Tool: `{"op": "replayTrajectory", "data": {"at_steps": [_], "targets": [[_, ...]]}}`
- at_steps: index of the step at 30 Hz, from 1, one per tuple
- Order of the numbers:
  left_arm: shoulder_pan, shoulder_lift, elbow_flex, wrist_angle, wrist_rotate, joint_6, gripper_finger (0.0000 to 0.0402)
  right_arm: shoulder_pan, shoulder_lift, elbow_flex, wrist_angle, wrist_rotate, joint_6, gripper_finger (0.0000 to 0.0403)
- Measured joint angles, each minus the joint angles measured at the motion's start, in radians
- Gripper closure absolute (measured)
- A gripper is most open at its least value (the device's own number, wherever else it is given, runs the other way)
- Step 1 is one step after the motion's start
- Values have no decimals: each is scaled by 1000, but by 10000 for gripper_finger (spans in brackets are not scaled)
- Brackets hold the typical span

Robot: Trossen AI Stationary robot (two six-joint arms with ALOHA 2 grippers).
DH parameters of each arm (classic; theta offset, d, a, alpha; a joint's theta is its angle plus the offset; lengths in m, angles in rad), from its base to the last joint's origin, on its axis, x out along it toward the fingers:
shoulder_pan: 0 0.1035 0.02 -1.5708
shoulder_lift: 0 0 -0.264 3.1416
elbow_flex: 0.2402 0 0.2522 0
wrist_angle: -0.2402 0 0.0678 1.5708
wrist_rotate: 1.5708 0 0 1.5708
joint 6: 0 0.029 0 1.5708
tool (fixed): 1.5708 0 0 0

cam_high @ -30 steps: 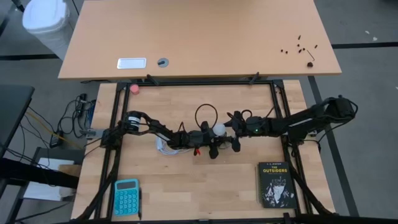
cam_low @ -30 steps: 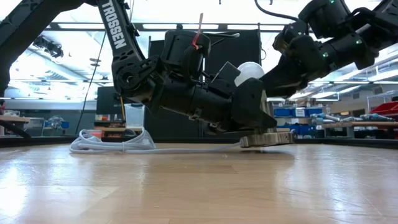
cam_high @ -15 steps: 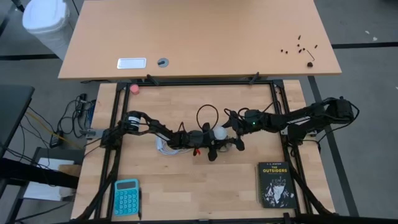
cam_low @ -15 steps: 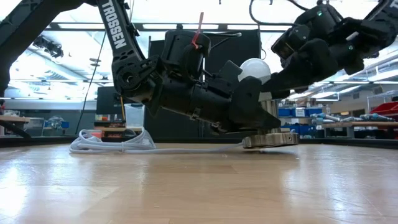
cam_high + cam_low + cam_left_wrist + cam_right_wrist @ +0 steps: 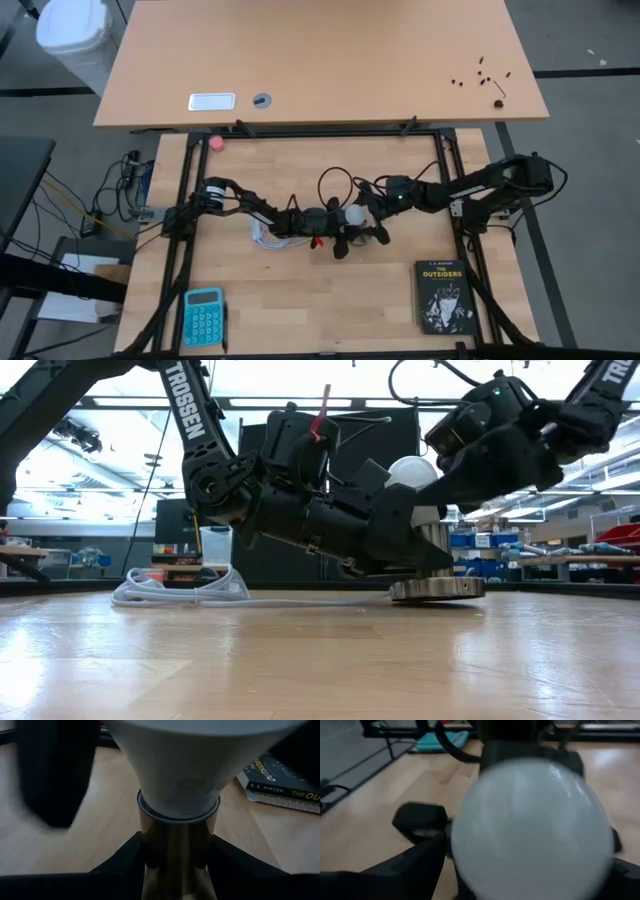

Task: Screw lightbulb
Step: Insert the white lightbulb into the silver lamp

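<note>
Teal calculator (image 5: pixel 204 315) at near-left table corner; black paperback (image 5: pixel 443 296) near-right. Pink ball (image 5: pixel 216 142) at far-left edge. White bin (image 5: pixel 72 37) on floor.

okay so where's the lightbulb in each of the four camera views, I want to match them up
High view: lightbulb, small white globe mid-table where the two arms meet.
Low view: white dome right of centre, above the round socket.
Left wrist view: fills the top, tapering into the brass-coloured socket neck.
Right wrist view: large white globe filling the centre.
Shared landmark: the socket under the bulb.
</note>
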Motion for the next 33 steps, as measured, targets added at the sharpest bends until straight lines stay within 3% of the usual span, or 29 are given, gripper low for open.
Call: {"op": "replayTrajectory", "data": {"at_steps": [7, 14, 33], "targets": [[0, 0, 0, -2, 14, 0, 231, -5, 32, 33, -5, -29, -44, 28], [0, -1, 1, -8, 16, 0, 231, -10, 32, 33, 3, -72, -111, 35], [2, -1, 0, -10, 16, -1, 231, -28, 32, 33, 18, -92, -119, 149]]}}
